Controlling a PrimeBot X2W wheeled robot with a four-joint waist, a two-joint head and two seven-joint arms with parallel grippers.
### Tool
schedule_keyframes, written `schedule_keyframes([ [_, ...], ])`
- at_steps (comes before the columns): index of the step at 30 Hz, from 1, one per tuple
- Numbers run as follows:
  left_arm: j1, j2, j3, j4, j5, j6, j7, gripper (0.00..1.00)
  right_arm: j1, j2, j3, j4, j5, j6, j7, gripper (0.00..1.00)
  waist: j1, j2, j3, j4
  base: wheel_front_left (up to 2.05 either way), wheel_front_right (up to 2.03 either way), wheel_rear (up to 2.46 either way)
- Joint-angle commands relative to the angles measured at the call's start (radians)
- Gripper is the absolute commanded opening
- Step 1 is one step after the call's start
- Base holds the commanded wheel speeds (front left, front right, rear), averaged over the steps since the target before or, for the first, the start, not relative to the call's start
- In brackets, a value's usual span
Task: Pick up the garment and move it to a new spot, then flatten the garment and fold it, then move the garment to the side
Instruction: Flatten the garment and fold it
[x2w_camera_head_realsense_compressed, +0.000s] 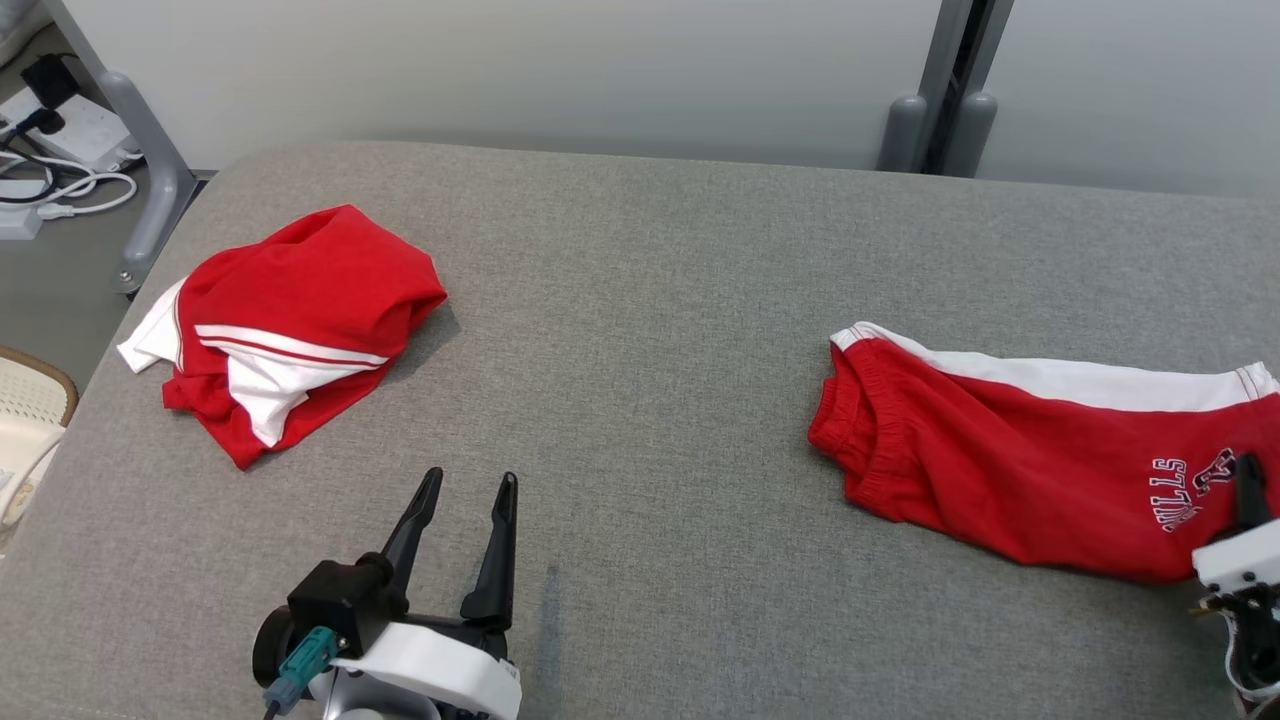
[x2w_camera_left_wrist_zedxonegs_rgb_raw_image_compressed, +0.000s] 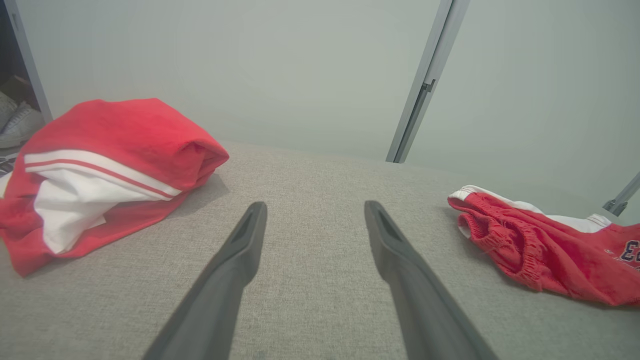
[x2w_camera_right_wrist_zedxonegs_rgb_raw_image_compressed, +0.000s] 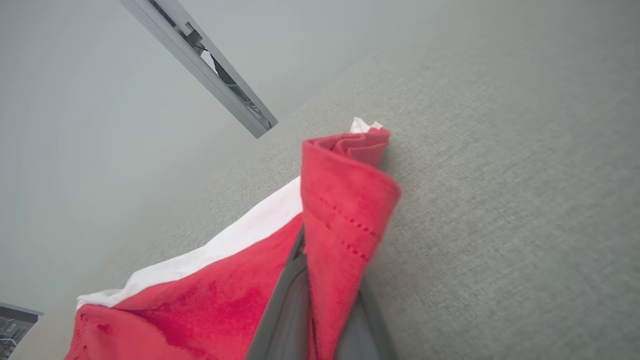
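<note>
While the left gripper (x2w_camera_head_realsense_compressed: 470, 478) has its fingers spread wide over the bench (x2w_camera_head_realsense_compressed: 650, 350), the right gripper (x2w_camera_head_realsense_compressed: 1247, 485) is pinched tight on the hem of the red shorts (x2w_camera_head_realsense_compressed: 1000, 470), which are lying on the bench's right side, well apart from the bunched red top (x2w_camera_head_realsense_compressed: 300, 300).

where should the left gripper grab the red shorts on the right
Probably take the shorts by the gathered waistband, coming in from the left across the table. That ruffled end faces the open left gripper, while the right gripper pinches the opposite hem.
</note>
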Motion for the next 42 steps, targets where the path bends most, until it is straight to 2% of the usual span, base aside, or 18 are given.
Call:
schedule_keyframes([
  [1, 0.000, 0.004, -0.005, 0.008, 0.005, -0.004, -0.003, 1.00, -0.011, 0.011, 0.015, -0.031, -0.012, 0.000, -0.011, 0.00, 0.0000, 0.0000, -0.007, 0.004, 0.00, 0.00, 0.00],
  [6, 0.009, 0.004, -0.006, 0.022, 0.010, -0.006, -0.003, 1.00, -0.017, 0.039, 0.040, -0.107, -0.012, 0.000, -0.016, 0.00, 0.0000, 0.0000, -0.022, 0.015, 0.00, 0.00, 0.00],
  [10, 0.016, 0.004, 0.013, 0.041, 0.022, 0.021, -0.003, 1.00, 0.000, 0.068, 0.090, -0.197, -0.010, 0.000, -0.018, 0.00, 0.0000, 0.0000, -0.036, 0.030, 0.00, 0.00, 0.00],
  [19, 0.024, 0.004, 0.006, 0.061, 0.018, 0.010, -0.003, 1.00, 0.021, 0.095, 0.239, -0.335, 0.001, 0.000, 0.016, 0.00, 0.0000, 0.0000, -0.054, 0.069, 0.00, 0.00, 0.00],
  [33, 0.033, 0.004, -0.006, 0.057, 0.007, 0.013, -0.003, 1.00, 0.007, 0.132, 0.393, -0.235, -0.040, 0.000, 0.062, 0.00, 0.0000, 0.0000, -0.051, 0.122, 0.00, 0.00, 0.00],
  [34, 0.033, 0.004, -0.006, 0.057, 0.007, 0.013, -0.003, 1.00, 0.006, 0.134, 0.399, -0.230, -0.036, 0.000, 0.065, 0.12, 0.0000, 0.0000, -0.052, 0.124, 0.00, 0.00, 0.00],
  [35, 0.033, 0.004, -0.007, 0.058, 0.006, 0.013, -0.003, 1.00, 0.005, 0.134, 0.405, -0.226, -0.036, 0.000, 0.064, 0.40, 0.0000, 0.0000, -0.053, 0.125, 0.00, 0.00, 0.00],
  [36, 0.034, 0.004, -0.007, 0.059, 0.006, 0.013, -0.003, 1.00, 0.003, 0.136, 0.410, -0.221, -0.037, 0.000, 0.059, 0.80, 0.0000, 0.0000, -0.054, 0.126, 0.00, 0.00, 0.00],
  [37, 0.034, 0.004, -0.008, 0.059, 0.005, 0.014, -0.003, 1.00, 0.004, 0.142, 0.417, -0.218, -0.030, 0.000, 0.062, 1.00, 0.0000, 0.0000, -0.055, 0.127, 0.00, 0.00, 0.00],
  [42, 0.041, 0.004, -0.009, 0.060, 0.002, 0.017, -0.003, 1.00, 0.000, 0.154, 0.435, -0.198, -0.017, 0.000, 0.051, 1.00, 0.0000, 0.0000, -0.059, 0.124, 0.00, 0.00, 0.00],
])
